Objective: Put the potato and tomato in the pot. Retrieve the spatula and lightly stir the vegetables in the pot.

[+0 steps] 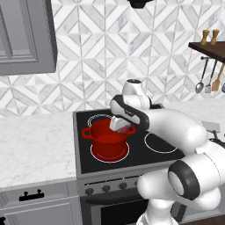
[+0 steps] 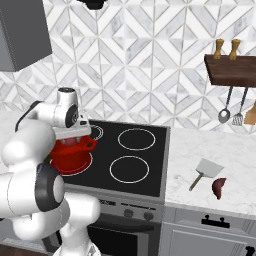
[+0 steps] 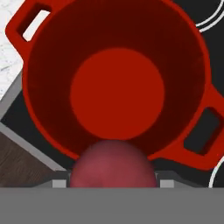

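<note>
The arm is folded forward over the stovetop (image 1: 132, 151), its forearm running level from the right and the wrist bent so the hand points down. The pincer (image 1: 124, 130) hangs directly above the near-right rim of the red pot (image 1: 107, 139), just clear of it. In the hand view its fingers stand moderately apart and clamp a rounded reddish-pink object, apparently the tomato (image 3: 113, 164), which sits at the lower edge of that view and overlaps the pot's near rim. The same reddish item shows between the jaws in the left base view.

Below the pincer, the pot stands upright on the front-left burner ring; its interior shows only the bare red floor. Its two side handles point diagonally away on either side of the hand.

Well to the right of the pincer, beyond the stove on the marble counter (image 2: 200, 150), lies the spatula (image 2: 206, 171), flat, grey blade away from the robot's base. Just beside its blade rests a dark reddish-brown lump (image 2: 219, 187), whose identity cannot be told.
</note>
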